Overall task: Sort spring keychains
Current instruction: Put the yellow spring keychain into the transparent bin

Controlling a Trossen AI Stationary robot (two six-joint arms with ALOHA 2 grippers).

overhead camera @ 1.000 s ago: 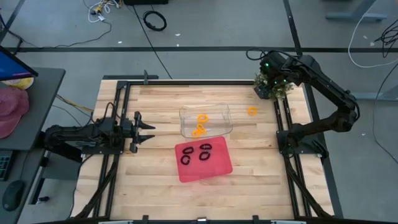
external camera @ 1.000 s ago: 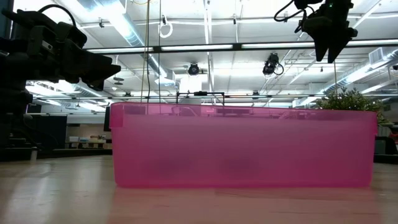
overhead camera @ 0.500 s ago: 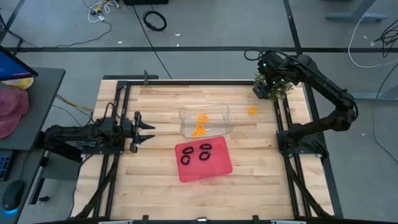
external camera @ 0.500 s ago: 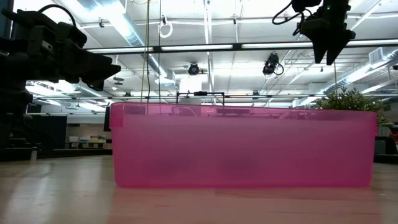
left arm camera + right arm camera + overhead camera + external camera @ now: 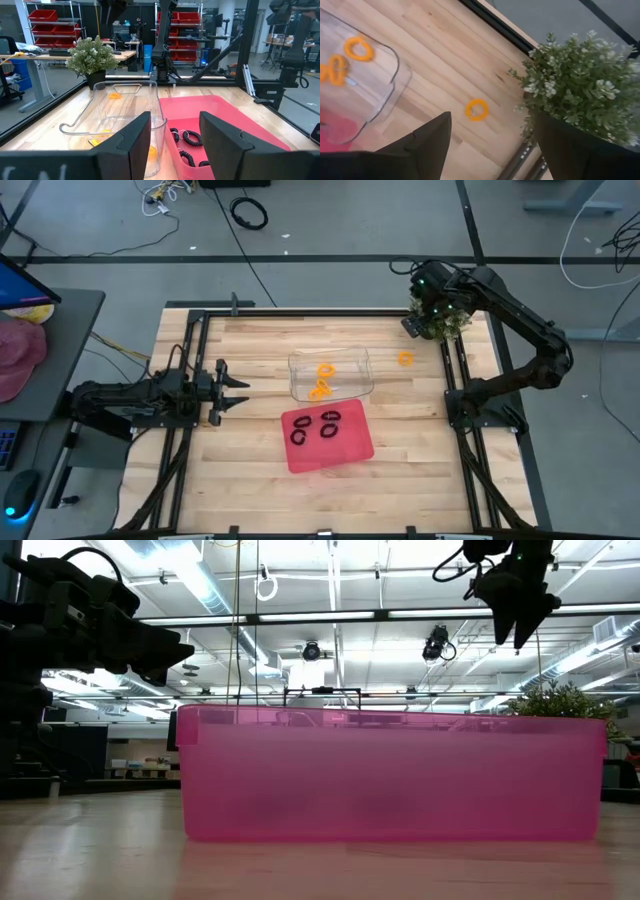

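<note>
One orange spring keychain (image 5: 405, 358) lies loose on the wooden table near its far right corner and also shows in the right wrist view (image 5: 476, 109). Other orange spring keychains (image 5: 322, 380) lie in a clear tray (image 5: 358, 385). Four black ones (image 5: 318, 427) lie in the red tray (image 5: 350, 448). My right gripper (image 5: 412, 326) hangs open high above the table, a little beyond the loose orange keychain and beside the plant, its fingers slanting down. My left gripper (image 5: 238, 390) is open and level at the table's left side, pointing toward both trays.
A potted plant (image 5: 445, 320) stands at the far right corner, close to my right gripper. The red tray's wall (image 5: 390, 775) fills the middle of the low view. Bare wood lies around the trays. The table's metal frame rails (image 5: 455, 370) run along its sides.
</note>
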